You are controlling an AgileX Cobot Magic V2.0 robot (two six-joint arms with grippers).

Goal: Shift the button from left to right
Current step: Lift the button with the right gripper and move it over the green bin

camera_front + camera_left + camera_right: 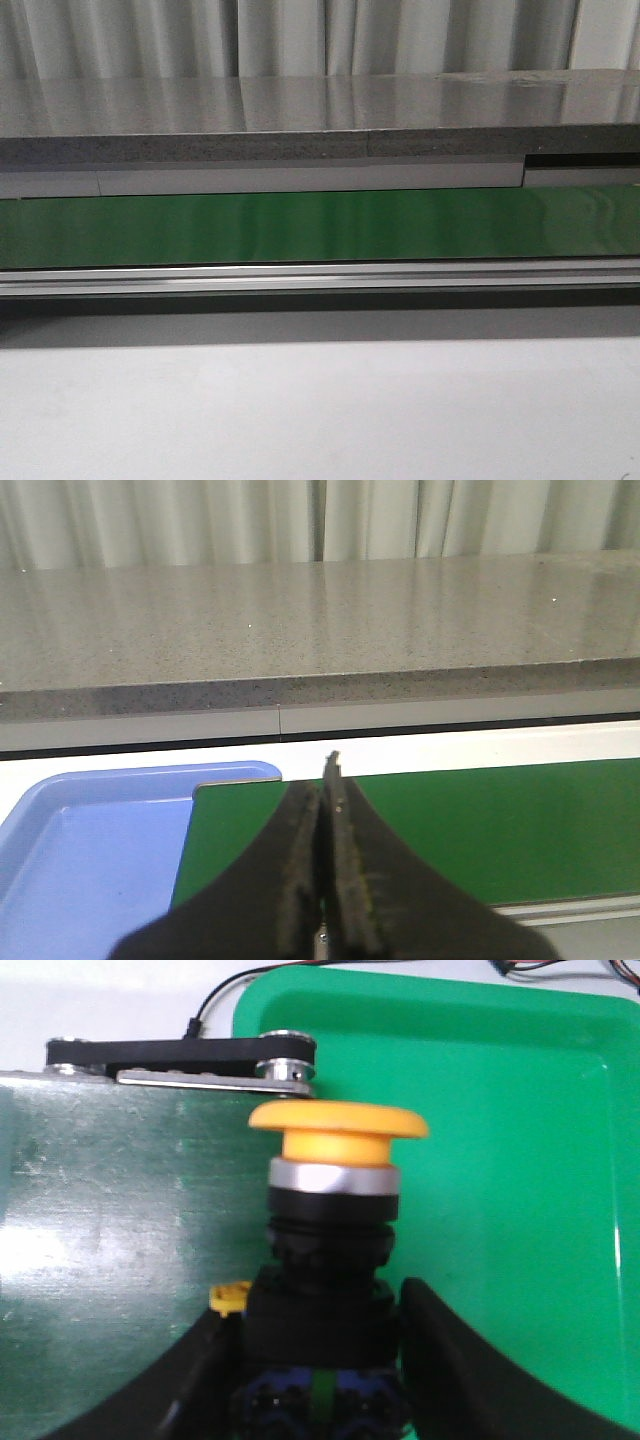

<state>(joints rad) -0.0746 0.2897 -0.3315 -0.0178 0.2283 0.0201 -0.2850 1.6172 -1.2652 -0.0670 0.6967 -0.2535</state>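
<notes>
Button (335,1210) sits clamped in R gripper (322,1360), black body between the two fingers (455,1360), yellow mushroom cap pointing away from wrist, silver collar under cap. It hangs at the boundary betw. green conveyor belt (120,1200) and green tray (500,1140); cannot tell if it touches either. Black roller bracket (180,1057) w/ cable at belt end, beside tray rim.

L to R: L gripper (325,810) clenched, fingers pressed together, nothing betw. them, in front of belt, right of blue tray's edge. Front view: belt strip, aluminium rail (320,277), grey countertop (320,110); no grippers in view there.
</notes>
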